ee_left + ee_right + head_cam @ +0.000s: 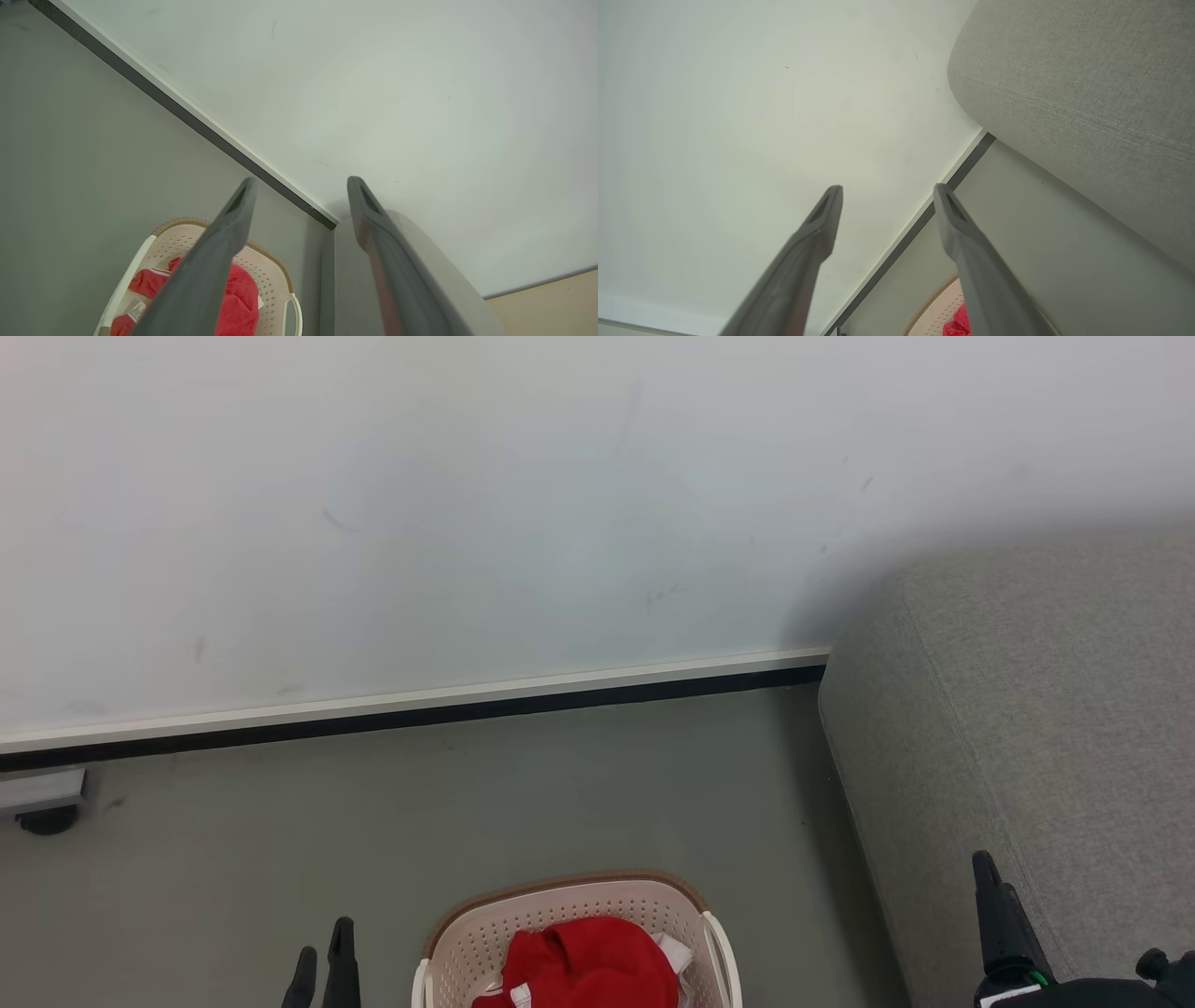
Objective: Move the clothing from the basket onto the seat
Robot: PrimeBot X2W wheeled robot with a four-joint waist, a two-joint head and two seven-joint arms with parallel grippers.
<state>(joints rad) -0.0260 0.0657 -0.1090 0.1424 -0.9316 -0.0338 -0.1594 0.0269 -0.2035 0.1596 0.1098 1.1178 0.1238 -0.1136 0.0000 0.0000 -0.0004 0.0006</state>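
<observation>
Seat stands at your right. Basket sits on the floor near its side, with the red clothing heaped inside. Left pincer and right pincer both gape wide, holding nothing. You should lower one onto the heap's crown and pinch deep into the folds. The white tag on the clothing is too small to read.
</observation>
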